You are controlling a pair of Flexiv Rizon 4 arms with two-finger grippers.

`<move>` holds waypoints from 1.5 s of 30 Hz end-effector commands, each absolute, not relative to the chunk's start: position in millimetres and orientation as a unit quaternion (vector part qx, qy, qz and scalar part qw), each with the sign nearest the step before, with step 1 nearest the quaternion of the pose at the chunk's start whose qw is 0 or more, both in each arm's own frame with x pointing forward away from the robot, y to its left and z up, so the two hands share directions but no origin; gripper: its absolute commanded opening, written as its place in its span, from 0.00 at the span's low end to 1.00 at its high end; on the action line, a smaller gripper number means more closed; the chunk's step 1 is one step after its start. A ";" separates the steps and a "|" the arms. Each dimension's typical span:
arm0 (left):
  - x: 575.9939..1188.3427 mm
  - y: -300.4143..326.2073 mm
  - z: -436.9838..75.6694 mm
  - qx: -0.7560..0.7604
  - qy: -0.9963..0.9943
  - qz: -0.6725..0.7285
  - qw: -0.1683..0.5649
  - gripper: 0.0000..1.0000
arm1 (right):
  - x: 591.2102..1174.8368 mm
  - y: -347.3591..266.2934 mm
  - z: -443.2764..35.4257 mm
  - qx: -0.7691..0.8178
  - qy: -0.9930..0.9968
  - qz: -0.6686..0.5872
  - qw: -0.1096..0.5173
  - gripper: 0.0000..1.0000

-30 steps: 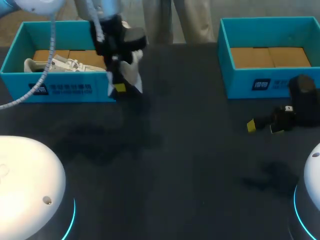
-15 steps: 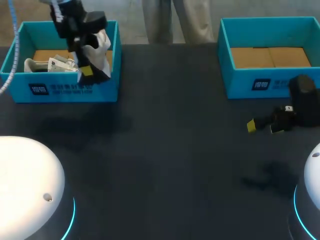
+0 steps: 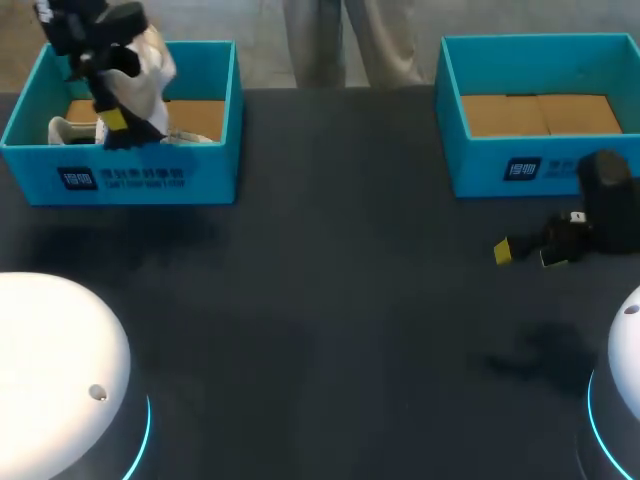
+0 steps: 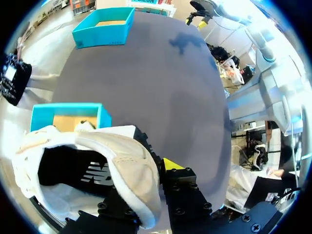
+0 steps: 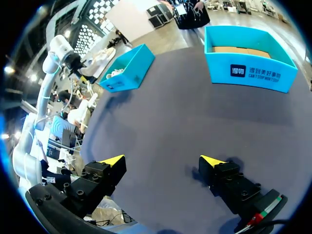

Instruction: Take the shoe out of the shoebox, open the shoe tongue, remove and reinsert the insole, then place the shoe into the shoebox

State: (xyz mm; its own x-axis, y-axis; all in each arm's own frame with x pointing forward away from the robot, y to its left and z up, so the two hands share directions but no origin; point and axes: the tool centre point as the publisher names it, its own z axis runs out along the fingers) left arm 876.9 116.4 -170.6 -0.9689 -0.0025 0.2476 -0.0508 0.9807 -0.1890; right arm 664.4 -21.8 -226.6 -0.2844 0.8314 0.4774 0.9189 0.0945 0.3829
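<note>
A white shoe [image 3: 152, 72] hangs over the left blue shoebox [image 3: 150, 176], toe down, and my left gripper [image 3: 115, 122] is shut on it. In the left wrist view the shoe [image 4: 117, 163] fills the space at the left gripper [image 4: 146, 171]; one yellow tip shows beside its heel collar, the other is hidden. The same box [image 4: 68, 108] lies below it. A second white shoe [image 3: 68, 130] lies inside that box. My right gripper [image 3: 524, 254] rests open near the right box [image 3: 530, 165], with nothing between its fingers [image 5: 162, 161].
The right blue shoebox [image 5: 248, 69] holds only brown cardboard. From the right wrist the left box [image 5: 127, 73] shows far ahead across the dark table [image 3: 330, 300]. A person's legs stand behind the table's far edge.
My left arm has carried the shoe left and back, from in front of the left box's right front corner to above the box. The right arm has not moved.
</note>
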 end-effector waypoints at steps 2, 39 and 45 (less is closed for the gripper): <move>895.9 149.1 -168.7 0.015 -0.987 0.082 0.139 0.00 | 663.7 -21.2 -226.8 -0.595 -0.736 -0.315 0.068 1.00; 970.1 226.0 -179.5 0.047 -0.984 0.016 0.172 0.00 | 663.7 -21.2 -226.8 -0.595 -0.736 -0.315 0.068 1.00; 970.1 226.0 -179.5 0.047 -0.984 0.016 0.172 0.00 | 663.7 -21.2 -226.8 -0.595 -0.736 -0.315 0.068 1.00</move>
